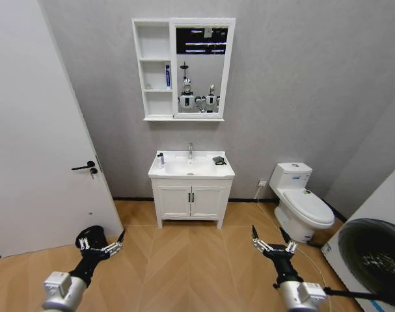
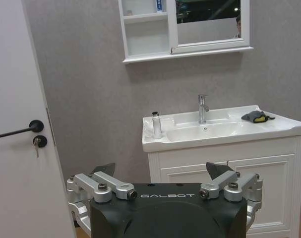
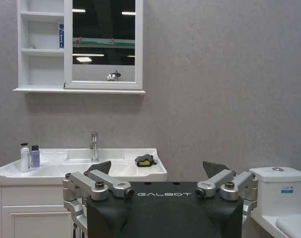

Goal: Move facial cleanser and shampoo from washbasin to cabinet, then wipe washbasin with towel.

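Well back from the washbasin [image 1: 191, 170], left hand [image 1: 101, 246] and right hand [image 1: 274, 246] hang wide over bare floor [image 1: 190, 260].

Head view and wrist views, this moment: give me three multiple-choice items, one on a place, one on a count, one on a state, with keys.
1. Where does the small dark grey towel lie?
A. on the white ceramic washbasin's right side
B. on a cabinet shelf
C. on the floor

2. How many bottles stand at the washbasin's left edge?
A. none
B. two
C. four

3. How are the left hand and right hand?
A. both open, holding nothing
B. left clamps the towel
C. right clamps a bottle

Key: 1 A, it sits right of the chrome tap; 2 B, the right wrist view shows two; 3 A, fingers spread, far from the washbasin.
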Controlling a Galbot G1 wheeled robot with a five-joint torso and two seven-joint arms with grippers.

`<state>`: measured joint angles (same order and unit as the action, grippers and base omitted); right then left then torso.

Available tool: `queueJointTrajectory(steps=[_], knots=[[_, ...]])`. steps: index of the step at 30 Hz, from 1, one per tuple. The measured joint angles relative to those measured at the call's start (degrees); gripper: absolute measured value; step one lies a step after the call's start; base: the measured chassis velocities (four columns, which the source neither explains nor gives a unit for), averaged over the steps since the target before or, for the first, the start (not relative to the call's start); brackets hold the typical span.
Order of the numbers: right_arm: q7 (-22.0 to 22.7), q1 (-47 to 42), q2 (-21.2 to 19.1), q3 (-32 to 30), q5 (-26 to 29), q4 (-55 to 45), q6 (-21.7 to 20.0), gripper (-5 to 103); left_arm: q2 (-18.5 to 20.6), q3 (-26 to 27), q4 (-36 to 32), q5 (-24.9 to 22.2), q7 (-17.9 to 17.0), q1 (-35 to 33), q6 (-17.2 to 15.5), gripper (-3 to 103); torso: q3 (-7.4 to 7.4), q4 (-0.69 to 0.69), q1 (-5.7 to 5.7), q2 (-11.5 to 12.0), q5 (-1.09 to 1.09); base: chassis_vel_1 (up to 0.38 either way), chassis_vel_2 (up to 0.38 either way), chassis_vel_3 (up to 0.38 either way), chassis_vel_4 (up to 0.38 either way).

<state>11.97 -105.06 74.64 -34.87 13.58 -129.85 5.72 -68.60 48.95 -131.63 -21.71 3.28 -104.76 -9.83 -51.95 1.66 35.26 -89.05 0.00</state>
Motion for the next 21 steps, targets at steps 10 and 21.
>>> queueJointTrajectory(steps=[10, 21], knots=[[-0.78, 1.09, -0.72, 0.45, 0.67, 1.72, 0.10, 100, 0.24, -1.05, 3.35, -0.22, -0.20, 2.18, -0.04, 100, -0.01, -0.01, 0.02, 0.01, 0.01, -0.232, 0.248, 0.247, -0.250], [-1.02, 1.18, -0.09, 0.97, 0.21, 2.72, 0.32, 100, 0.86, -2.04, 5.57, -0.72, -0.25, 4.05, -0.09, 100, -0.01, 0.02, 0.05, 0.03, -0.01, -0.282, 0.288, 0.292, -0.287]])
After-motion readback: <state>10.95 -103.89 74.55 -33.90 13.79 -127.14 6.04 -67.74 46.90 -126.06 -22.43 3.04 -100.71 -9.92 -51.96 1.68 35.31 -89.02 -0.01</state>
